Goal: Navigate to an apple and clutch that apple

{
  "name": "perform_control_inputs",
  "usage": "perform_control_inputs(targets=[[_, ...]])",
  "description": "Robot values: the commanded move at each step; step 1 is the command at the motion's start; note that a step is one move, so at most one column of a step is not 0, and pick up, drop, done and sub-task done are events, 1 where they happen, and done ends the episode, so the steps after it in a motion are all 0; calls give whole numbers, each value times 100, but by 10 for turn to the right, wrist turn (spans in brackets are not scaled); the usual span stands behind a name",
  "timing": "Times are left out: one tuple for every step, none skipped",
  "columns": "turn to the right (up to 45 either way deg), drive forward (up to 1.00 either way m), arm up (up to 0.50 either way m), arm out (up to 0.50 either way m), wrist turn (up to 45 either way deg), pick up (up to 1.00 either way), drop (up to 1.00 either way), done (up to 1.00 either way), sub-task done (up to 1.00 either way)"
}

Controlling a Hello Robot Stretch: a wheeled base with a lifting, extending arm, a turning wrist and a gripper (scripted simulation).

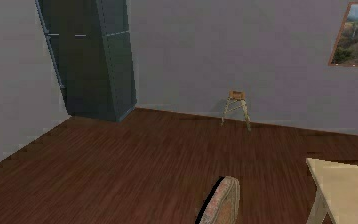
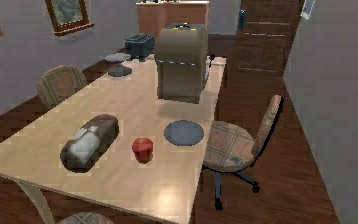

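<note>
A small red apple [image 2: 142, 149] is seen on the pale tabletop [image 2: 117, 100], toward 7 o'clock from the middle of the arm side view and close to the tabletop's nearer edge. A loaf-like lump [image 2: 92, 143] lies just beside it at its 9 o'clock, and a grey plate [image 2: 183, 131] lies near it at its 2 o'clock. The apple is judged light, firm and smooth-skinned, so it may slip or roll if nudged. It would best be taken across its widest part, from opposite sides, with the loaf left unstruck. The pincer's state cannot be told, nor can the arm's pose be judged.
</note>
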Motion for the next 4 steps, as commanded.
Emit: perform_control_inputs(targets=[[0,0,38,0,0,0,0,0,0],[0,0,0,32,0,0,0,0,0],[0,0,0,0,450,0,0,0,0],[0,0,0,0,450,0,0,0,0]])
